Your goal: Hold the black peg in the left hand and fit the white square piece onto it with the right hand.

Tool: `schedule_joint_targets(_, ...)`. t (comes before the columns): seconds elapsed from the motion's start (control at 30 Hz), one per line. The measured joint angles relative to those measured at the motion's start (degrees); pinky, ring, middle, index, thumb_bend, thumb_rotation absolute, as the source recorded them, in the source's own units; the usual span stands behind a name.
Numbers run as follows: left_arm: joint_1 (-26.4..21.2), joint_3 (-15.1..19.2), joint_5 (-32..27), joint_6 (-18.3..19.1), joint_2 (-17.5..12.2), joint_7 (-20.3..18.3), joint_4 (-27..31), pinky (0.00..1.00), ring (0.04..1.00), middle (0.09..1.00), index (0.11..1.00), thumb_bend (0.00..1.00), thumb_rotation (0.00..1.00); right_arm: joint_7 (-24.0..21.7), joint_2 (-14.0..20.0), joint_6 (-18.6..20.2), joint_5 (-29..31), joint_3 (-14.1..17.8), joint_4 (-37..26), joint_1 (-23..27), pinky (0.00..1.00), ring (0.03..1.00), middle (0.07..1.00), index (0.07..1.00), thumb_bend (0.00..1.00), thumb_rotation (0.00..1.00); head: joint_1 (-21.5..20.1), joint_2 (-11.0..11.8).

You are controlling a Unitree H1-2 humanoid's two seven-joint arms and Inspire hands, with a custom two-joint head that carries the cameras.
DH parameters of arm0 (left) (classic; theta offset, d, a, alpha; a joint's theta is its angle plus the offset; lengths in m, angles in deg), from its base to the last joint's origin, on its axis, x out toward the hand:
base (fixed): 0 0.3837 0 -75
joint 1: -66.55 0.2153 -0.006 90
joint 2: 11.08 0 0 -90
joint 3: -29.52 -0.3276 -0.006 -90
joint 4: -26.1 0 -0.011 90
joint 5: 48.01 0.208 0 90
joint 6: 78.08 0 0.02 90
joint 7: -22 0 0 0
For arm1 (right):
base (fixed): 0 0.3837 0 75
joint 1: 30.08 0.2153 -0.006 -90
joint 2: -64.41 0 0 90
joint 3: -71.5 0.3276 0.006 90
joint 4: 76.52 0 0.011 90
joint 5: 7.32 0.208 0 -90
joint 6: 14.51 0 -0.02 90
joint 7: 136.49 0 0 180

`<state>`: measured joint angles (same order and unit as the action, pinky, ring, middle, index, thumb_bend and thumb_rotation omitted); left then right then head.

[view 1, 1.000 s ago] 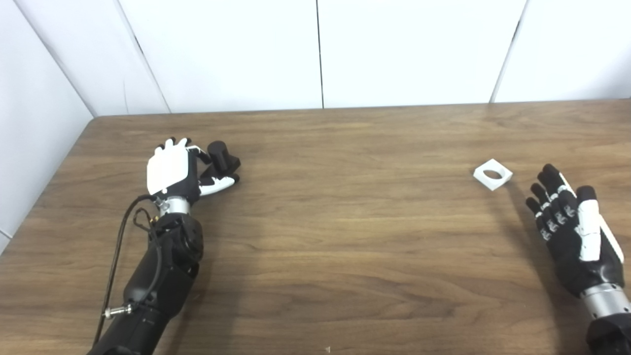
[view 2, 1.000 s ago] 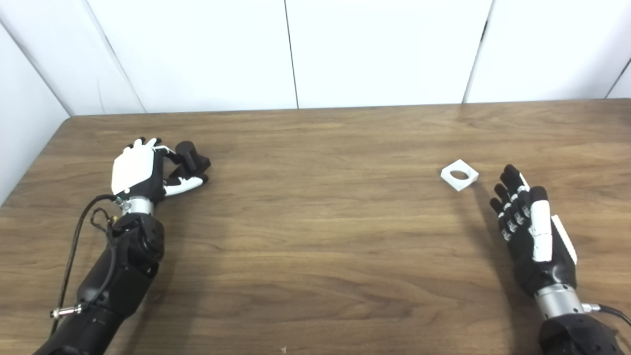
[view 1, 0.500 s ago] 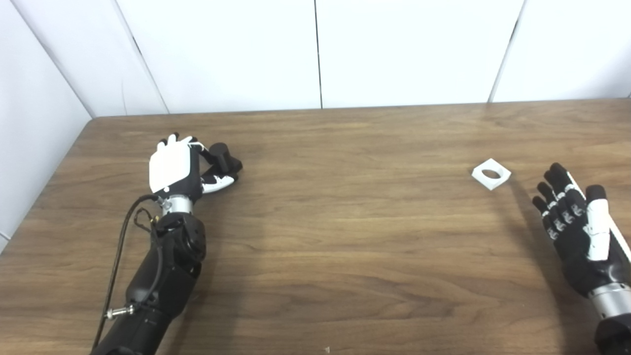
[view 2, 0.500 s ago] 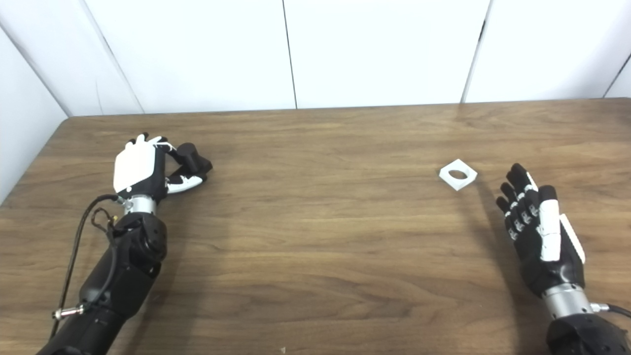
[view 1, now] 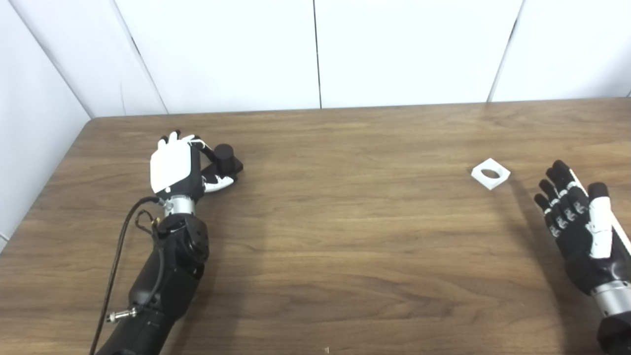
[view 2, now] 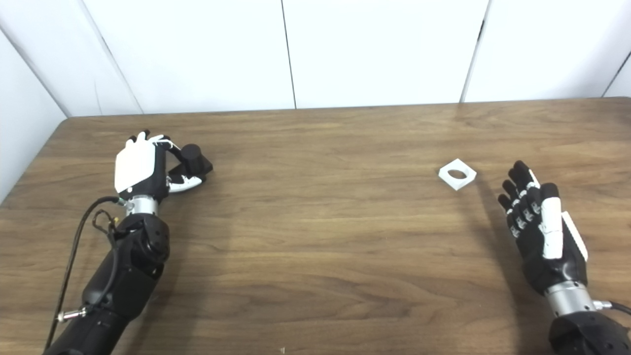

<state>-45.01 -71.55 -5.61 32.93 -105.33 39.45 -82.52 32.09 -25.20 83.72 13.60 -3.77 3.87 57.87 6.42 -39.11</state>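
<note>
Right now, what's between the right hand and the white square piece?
Nothing: only bare tabletop separates the right hand from the white square piece, seen in both eye views.

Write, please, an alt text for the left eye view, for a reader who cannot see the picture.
The left hand curls around the black peg at the left of a wooden table. The white square piece with a round hole lies untouched at the right, and the open right hand waits beside it.
</note>
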Motion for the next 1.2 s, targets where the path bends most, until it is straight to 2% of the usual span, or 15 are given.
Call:
schedule_joint_targets(0.13,0.74,0.27,-0.31,-1.13,0.28,0.48,1.01,1.00,0.962,0.835,0.480,0.52,0.07,0.01,0.02,0.09,0.00,-0.02,-0.01,0.41,1.00,1.000,1.000,0.991,0.63,1.00,-0.35,-0.17)
schedule_joint_targets(0.3,2.61,0.03,0.46,-3.56,0.26,3.45,1.67,1.00,0.957,0.837,0.481,0.52,0.07,0.05,0.02,0.34,-0.07,-0.10,-0.07,0.52,1.00,1.000,1.000,0.998,0.63,1.00,-0.62,-0.35)
schedule_joint_targets(0.43,4.11,0.04,0.47,-3.50,0.59,2.85,4.36,1.00,0.964,0.840,0.481,0.52,0.07,0.20,0.02,0.57,-0.15,-0.27,-0.50,0.58,1.00,1.000,1.000,0.999,0.63,1.00,-0.97,-0.44)
schedule_joint_targets(0.67,7.95,-0.11,-0.29,-3.38,1.95,-0.76,11.47,1.00,0.962,0.849,0.482,0.51,0.07,0.36,-0.02,2.19,-0.10,-0.52,-0.98,0.66,1.00,1.000,1.000,1.000,0.60,1.00,-1.67,-0.62)
schedule_joint_targets(0.87,11.65,-1.82,-0.34,-1.76,5.36,-5.76,19.56,1.00,0.974,0.855,0.484,0.51,0.07,0.71,-0.14,2.36,-0.84,-1.58,-1.94,0.65,1.00,1.000,1.000,1.000,0.61,1.00,-2.11,-0.79)
schedule_joint_targets(1.0,14.02,-4.31,-0.13,-1.83,7.66,-8.76,23.93,1.00,0.980,0.859,0.484,0.51,0.07,0.80,-0.52,2.41,-1.05,-2.00,-1.95,0.65,1.00,1.000,1.000,1.000,0.61,1.00,-2.81,-0.88)
schedule_joint_targets(1.2,16.83,-8.22,2.20,-1.84,9.27,-13.08,30.00,1.00,0.973,0.863,0.486,0.51,0.08,1.28,-0.72,2.43,-1.91,-2.63,-1.99,0.64,1.00,1.000,1.000,1.000,0.60,1.00,-3.43,-1.14)
